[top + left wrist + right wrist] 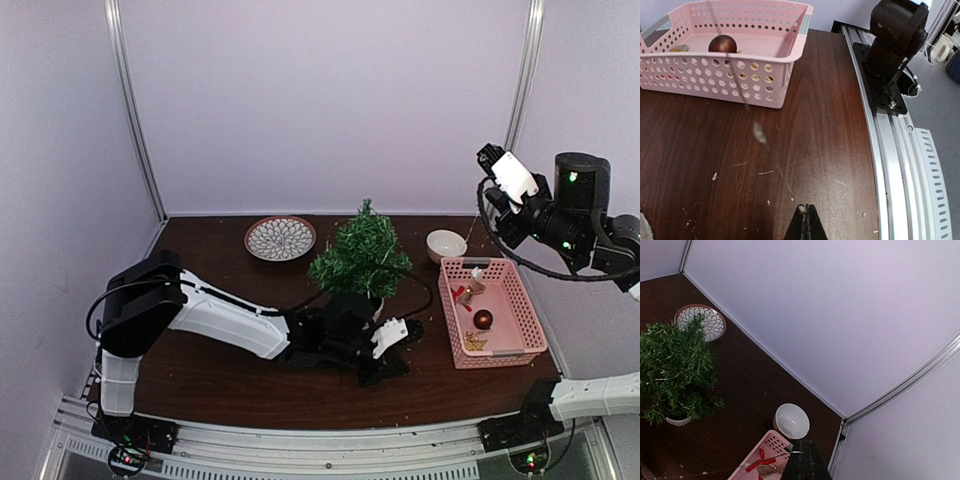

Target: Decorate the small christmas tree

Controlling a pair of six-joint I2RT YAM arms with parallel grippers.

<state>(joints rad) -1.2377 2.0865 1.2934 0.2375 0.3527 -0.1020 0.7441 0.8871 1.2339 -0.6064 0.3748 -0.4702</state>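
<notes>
The tree [362,258] is standing upright in its white pot [677,420] near the middle of the table [220,390], a little toward the back wall.

The left arm is reaching low across the table in front of the tree, its wrist lying just at the tree's near side. The left gripper [805,214] is pointing away from the tree, toward the basket [449,320], and its fingers are pressing together. A thin thread [759,133] carrying a small pale bit is running right up to the tips, so they are apparently nipping it.

The right arm is hanging high, well to the right of the tree and above it. The right gripper [805,455] is also keeping its fingers pressed together, with the same kind of fine thread meeting the tips and trailing off toward the tree's side.

The pink basket is sitting to the right of the tree, holding a red bauble [483,319] and a few small ornaments too small to make out. A white bowl [446,244] is resting right of the tree, nearer the back wall. A patterned plate [280,238] is lying behind the tree, to its left.
</notes>
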